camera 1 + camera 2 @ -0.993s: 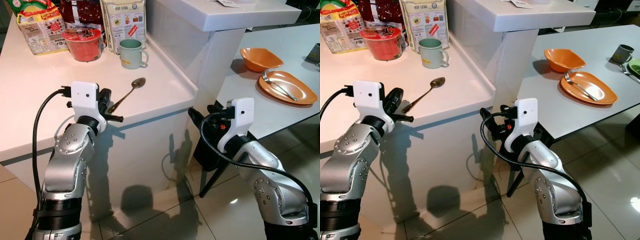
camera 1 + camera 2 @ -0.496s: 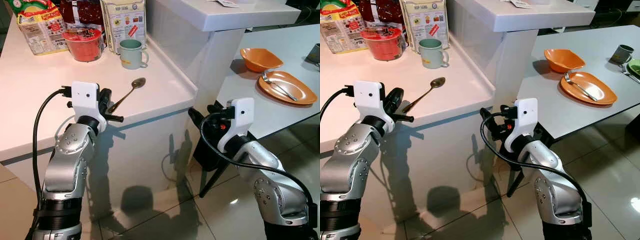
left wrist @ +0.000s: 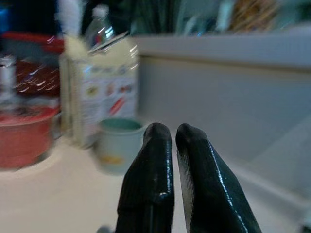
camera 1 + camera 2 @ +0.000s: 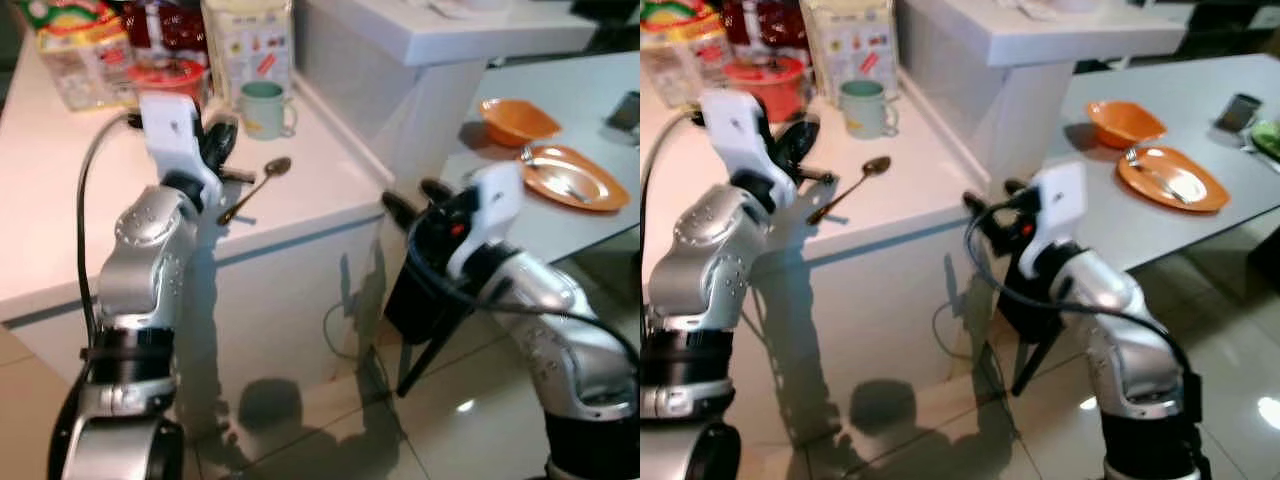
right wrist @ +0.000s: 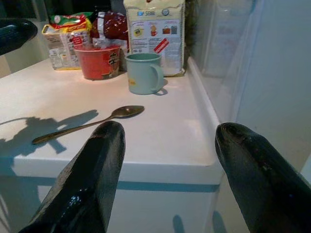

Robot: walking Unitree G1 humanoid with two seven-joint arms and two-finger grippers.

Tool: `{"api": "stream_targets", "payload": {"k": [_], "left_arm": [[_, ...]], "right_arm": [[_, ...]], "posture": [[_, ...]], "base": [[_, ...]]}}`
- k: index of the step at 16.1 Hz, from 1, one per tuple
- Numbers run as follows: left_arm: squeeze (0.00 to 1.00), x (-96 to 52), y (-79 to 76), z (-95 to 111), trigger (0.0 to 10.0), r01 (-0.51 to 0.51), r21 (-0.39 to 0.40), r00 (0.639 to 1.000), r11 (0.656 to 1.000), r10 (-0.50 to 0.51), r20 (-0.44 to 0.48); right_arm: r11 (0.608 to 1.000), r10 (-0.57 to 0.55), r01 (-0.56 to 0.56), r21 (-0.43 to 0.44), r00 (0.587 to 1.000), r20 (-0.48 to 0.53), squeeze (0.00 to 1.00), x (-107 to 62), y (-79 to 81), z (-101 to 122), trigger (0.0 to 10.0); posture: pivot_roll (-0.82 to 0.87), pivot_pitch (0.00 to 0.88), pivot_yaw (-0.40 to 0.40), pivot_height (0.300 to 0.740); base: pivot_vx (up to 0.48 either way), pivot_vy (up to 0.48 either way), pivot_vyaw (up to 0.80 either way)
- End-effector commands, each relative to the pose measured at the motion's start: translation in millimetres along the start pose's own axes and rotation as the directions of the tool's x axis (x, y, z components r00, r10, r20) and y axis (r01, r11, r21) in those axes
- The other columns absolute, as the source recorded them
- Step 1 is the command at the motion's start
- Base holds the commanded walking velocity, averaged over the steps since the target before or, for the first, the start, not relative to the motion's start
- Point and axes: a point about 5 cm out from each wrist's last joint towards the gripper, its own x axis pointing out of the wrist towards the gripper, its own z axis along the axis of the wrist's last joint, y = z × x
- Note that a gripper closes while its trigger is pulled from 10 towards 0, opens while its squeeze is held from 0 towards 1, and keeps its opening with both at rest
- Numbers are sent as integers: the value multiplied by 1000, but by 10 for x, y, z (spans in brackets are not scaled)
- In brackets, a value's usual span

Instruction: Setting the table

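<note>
So I'm standing at the corner of a white counter [image 4: 300, 190] with a glossy tiled floor [image 4: 330, 430] under me, everything a bit blurry. Using the green mug [image 4: 264, 108] as my landmark: the spoon [image 4: 256, 189] lies flat on the counter just in front of it, bowl end toward the mug, handle angling back toward the counter's front edge. Behind the mug there's a pale printed bag [image 4: 247, 40], and to the mug's left a red bowl [image 4: 163, 80], with a yellow-and-red packet [image 4: 75, 55] further left, all lined up along the back. My left gripper [image 4: 222, 140] is up over the counter, left of the mug and just beside the spoon's handle end, fingers [image 3: 150, 179] pressed together with nothing between them. My right gripper [image 5: 167, 141] hangs off the counter's front corner, below and to the right of the mug, fingers [image 5: 92, 179] spread wide apart and empty, pointing back at the spoon. Right of the mug a raised white ledge [image 4: 450, 30] runs along, and well beyond that sits a grey table [image 4: 540, 230] lower down with an orange plate [image 4: 575, 178] carrying a fork [image 4: 545, 165], an orange bowl [image 4: 518, 118] just behind the plate
</note>
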Motion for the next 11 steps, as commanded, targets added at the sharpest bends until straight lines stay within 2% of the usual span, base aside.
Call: {"api": "stream_targets", "payload": {"k": [1,3,4,5,8,10,11], "left_arm": [[0,-51,8,-92,10000,6,-18,1000,1000,-6,-30],[0,-35,17,-112,10000,20,12,999,1000,-19,-46],[0,8,20,-176,10000,42,39,996,998,-39,-85],[1000,45,5,-229,10000,80,69,989,994,-70,-130],[1000,205,15,-446,10000,178,157,946,971,-125,-299],[1000,345,8,-507,10000,211,178,928,961,-140,-345],[1000,408,-12,-526,10000,211,183,925,960,-136,-356]], "right_arm": [[1000,-2,2,8,1000,1,0,-1,-27,-4,10000],[1000,7,-7,5,1000,5,0,30,-18,4,10000],[1000,12,-12,4,1000,1,0,40,-19,7,10000],[1000,4,-4,-5,1000,-31,0,29,-54,-35,10000],[995,29,-51,-87,971,-237,0,-105,-157,-333,10000],[991,57,-88,-105,961,-271,0,-213,-163,-369,10000],[992,39,-70,-107,961,-272,0,-251,-182,-369,10000]], "posture": [[38,0,-69,740],[37,0,-63,740],[37,0,-63,740],[40,0,-67,740],[14,0,-42,740],[-24,0,-14,740],[-35,0,-8,740]], "base": [[0,0,0],[0,0,0],[0,0,0],[0,0,0],[0,0,0],[0,0,0],[0,0,0]]}}
